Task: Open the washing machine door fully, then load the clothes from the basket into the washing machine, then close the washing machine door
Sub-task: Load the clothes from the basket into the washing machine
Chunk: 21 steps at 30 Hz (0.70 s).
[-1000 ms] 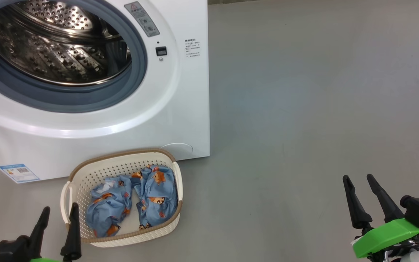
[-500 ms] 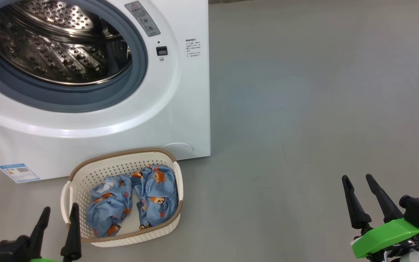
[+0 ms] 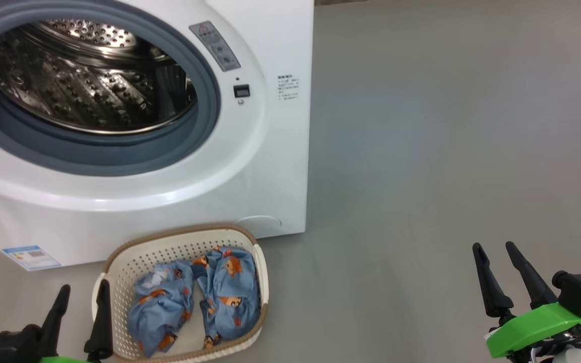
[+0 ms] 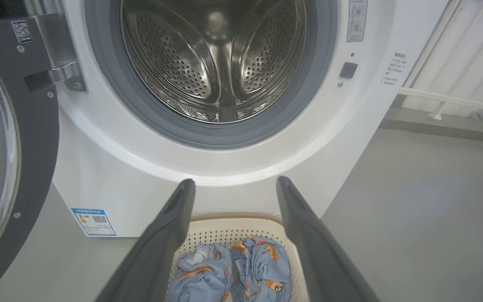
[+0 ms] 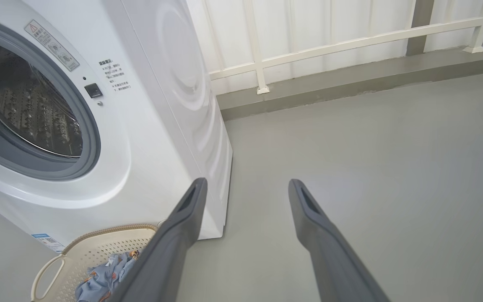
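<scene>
Standing wide open, door hangs at left of washer, steel drum exposed. Basket on floor just before washer front, under drum mouth; clothes inside, two bundles side by side. Left fingers apart, holding nothing, just beside basket, before washer. Right fingers apart, holding nothing, over floor well right of washer.
</scene>
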### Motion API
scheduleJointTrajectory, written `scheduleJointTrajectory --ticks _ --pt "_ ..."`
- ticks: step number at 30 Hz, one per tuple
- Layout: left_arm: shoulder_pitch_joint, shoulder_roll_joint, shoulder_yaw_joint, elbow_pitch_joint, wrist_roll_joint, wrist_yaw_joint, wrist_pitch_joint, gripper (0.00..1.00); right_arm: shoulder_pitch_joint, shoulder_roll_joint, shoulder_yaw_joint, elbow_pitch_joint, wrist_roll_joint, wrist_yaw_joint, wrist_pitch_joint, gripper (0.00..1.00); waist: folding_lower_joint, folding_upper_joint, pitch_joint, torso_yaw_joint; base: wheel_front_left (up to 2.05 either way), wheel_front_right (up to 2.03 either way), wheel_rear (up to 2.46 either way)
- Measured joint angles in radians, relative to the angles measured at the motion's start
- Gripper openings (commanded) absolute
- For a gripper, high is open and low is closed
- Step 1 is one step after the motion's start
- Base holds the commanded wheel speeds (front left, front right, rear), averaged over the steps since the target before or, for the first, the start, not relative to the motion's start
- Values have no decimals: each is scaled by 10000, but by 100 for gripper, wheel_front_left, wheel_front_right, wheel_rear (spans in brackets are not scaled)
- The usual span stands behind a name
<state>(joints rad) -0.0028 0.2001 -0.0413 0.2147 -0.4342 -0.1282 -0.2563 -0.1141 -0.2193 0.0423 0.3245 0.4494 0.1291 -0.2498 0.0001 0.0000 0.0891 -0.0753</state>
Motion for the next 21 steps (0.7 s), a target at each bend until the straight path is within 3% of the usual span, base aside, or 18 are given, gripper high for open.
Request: scheduleJointTrajectory --ticks 8,21 --pt "-58 48 -65 31 -25 0 0 100 -9 36 0 -4 0 0 0 100 0 0 85 46 99 -103 5" --pt "-170 -75 -17 169 -8 0 0 100 -41 36 2 -17 -27 0 0 100 0 0 238 118 6 -6 0"
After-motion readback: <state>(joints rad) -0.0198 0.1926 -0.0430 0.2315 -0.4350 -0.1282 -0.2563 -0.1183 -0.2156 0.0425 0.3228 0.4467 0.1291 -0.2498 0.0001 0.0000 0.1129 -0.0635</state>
